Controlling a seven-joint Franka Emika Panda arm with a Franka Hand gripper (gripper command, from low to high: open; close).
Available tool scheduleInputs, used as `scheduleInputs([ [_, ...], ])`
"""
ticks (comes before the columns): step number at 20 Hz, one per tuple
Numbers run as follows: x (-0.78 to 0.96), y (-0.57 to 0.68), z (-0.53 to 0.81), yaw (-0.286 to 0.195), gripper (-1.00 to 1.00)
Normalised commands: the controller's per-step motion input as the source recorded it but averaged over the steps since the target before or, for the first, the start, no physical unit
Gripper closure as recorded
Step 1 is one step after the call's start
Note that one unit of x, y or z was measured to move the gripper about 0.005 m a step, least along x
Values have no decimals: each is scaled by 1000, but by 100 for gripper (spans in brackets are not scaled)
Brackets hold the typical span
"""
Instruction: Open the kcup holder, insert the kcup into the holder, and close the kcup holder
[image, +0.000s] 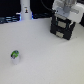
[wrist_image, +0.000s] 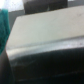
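Note:
The kcup holder (image: 61, 28) is a black boxy unit with two pale front plates, at the exterior view's upper right on the white table. My gripper (image: 65, 15) hangs right over its top; the fingers are hidden, so open or shut does not show. The kcup (image: 15, 54), a tiny white pod with a green top, stands alone on the table at the exterior view's lower left, far from the gripper. The wrist view is blurred and filled by the holder's pale top and dark front face (wrist_image: 45, 55); no fingers show there.
A tall white bottle-shaped post (image: 25, 11) stands at the back, to the exterior view's left of the holder. Dark equipment lines the back edge (image: 7, 19). A teal surface (wrist_image: 4, 27) shows beside the holder in the wrist view.

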Motion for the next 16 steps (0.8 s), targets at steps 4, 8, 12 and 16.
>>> scheduleInputs([
  [4,9,-4,-7,-12,100],
  [8,114,-12,-4,-8,100],
  [12,460,-57,81,-38,100],
  [16,657,-112,183,-53,100],
])
